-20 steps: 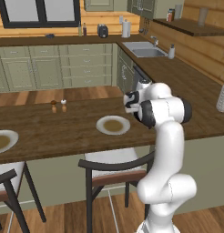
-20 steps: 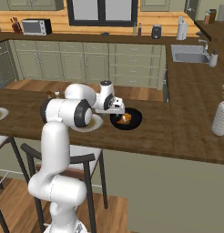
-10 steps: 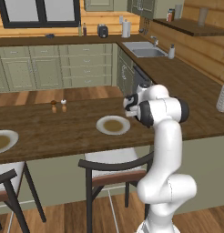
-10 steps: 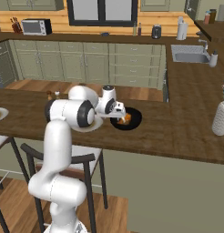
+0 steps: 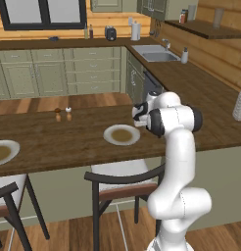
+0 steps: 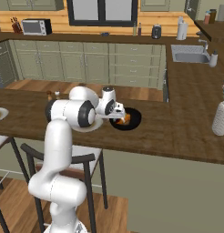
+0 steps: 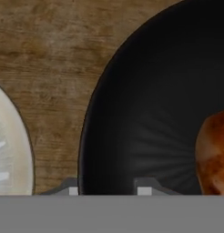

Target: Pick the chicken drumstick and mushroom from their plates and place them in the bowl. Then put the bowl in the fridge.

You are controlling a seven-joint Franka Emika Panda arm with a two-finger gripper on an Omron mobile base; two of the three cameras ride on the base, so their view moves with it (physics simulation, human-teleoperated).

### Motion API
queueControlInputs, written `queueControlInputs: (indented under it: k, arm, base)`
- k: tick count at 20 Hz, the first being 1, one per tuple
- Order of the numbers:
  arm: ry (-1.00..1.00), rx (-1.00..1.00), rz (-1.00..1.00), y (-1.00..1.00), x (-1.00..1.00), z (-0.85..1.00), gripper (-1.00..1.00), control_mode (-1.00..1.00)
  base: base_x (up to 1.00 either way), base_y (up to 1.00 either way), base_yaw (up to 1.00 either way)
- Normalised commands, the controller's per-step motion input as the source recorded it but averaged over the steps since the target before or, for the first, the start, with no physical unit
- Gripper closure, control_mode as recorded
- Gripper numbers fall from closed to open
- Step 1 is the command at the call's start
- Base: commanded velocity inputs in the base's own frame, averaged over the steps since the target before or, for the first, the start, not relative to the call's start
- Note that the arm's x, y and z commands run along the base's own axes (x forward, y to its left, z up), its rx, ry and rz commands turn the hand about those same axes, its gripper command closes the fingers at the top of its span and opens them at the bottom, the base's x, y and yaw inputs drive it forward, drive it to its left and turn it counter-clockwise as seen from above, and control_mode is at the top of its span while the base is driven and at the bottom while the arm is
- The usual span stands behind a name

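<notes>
1. Dark wooden counter (image 5: 68, 142) is carrying everything. Well to the left of the bowl (image 6: 134, 120) the far plate (image 5: 1, 152) is lying bare, and nothing about it is changing.
2. Just left of the bowl, the near plate (image 5: 121, 135) is also sitting bare.
3. The gripper (image 7: 108, 187) is hanging low over the bowl's left rim. Its jaws, spread wide a moment ago, are drawing in, with one tip outside the rim and one inside. Whether they are already biting the rim I cannot tell.
4. Inside the bowl, near its middle, the chicken drumstick (image 7: 214, 154) is resting — already delivered. The mushroom is not making itself out from here.
5. Judging by this, the loading is giving way to grasping the bowl; the trip to the fridge is yet to come.
</notes>
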Motion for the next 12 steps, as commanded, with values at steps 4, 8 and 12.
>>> queueControlInputs:
  k: [4,8,12]
  arm:
    - [0.01,0.00,0.00,0.00,0.00,0.00,1.00,-1.00]
    - [0.02,0.00,0.00,0.00,0.01,0.37,1.00,-1.00]
    - [0.03,-0.01,0.00,0.00,-0.01,0.71,1.00,-1.00]
  base:
    - [0.00,0.00,0.00]
    - [0.00,0.00,0.00]
    - [0.00,0.00,0.00]
